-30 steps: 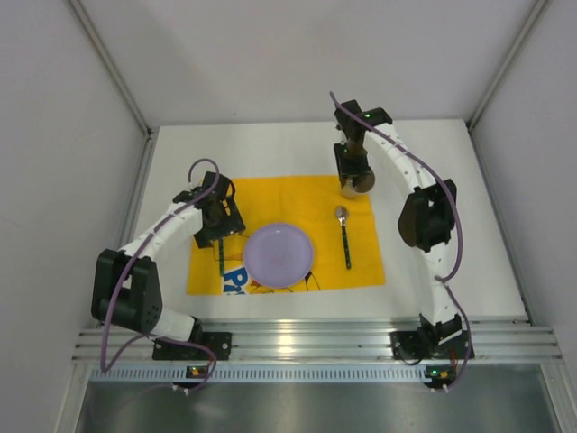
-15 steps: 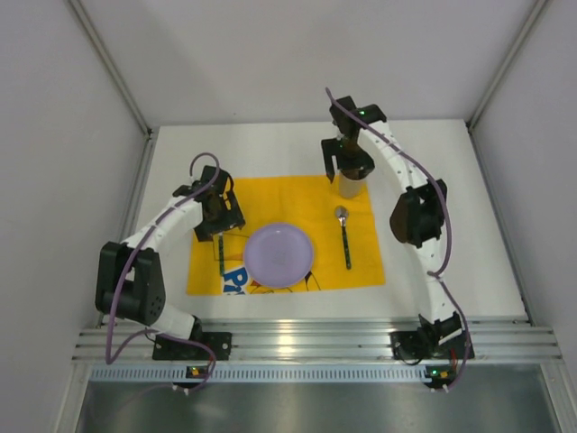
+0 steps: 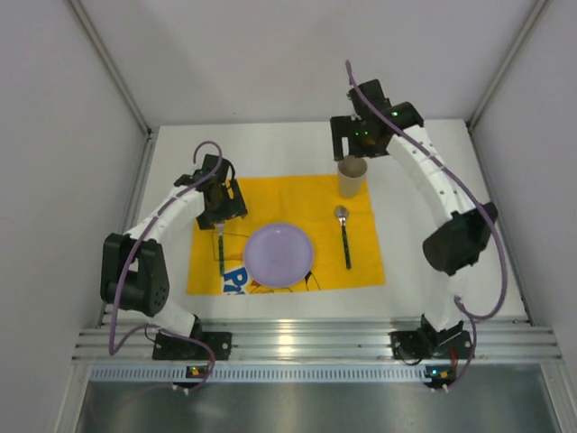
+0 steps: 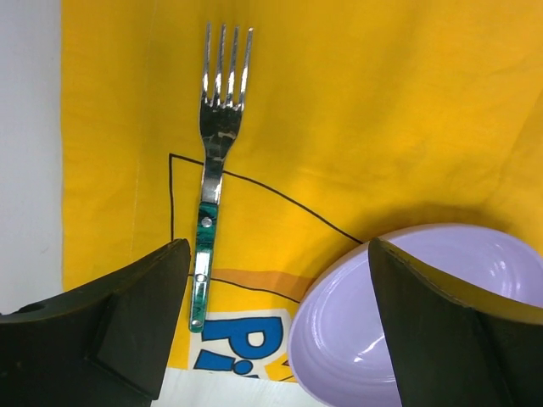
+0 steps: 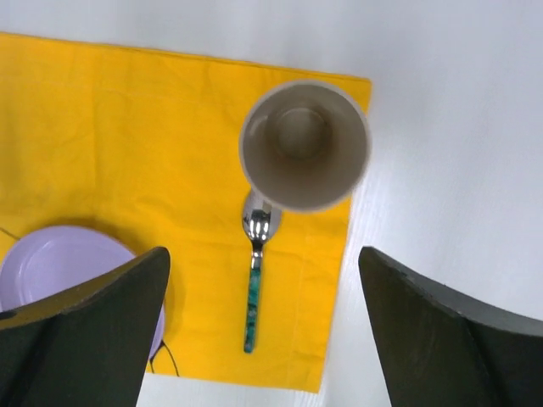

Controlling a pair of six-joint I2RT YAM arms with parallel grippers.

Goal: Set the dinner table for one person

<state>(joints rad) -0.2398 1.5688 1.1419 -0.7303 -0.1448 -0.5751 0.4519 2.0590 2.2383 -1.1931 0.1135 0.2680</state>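
Wide and empty, left hand (image 4: 278, 254) above fork (image 4: 211, 170); right hand (image 5: 263, 254) wide, empty, over upright cup (image 5: 305, 144). Between fork and spoon (image 5: 253, 297), plate (image 3: 279, 255), on yellow placemat (image 3: 297, 194) at middle of tabletop (image 3: 270, 149). Setting seemingly done; only arms to withdraw.

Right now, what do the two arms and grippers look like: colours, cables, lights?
The left arm and right arm both have white links with bulky black joint housings, and a purple cable loops along each. The left gripper and right gripper have broad matte black fingers. A small green light shows on the right wrist.
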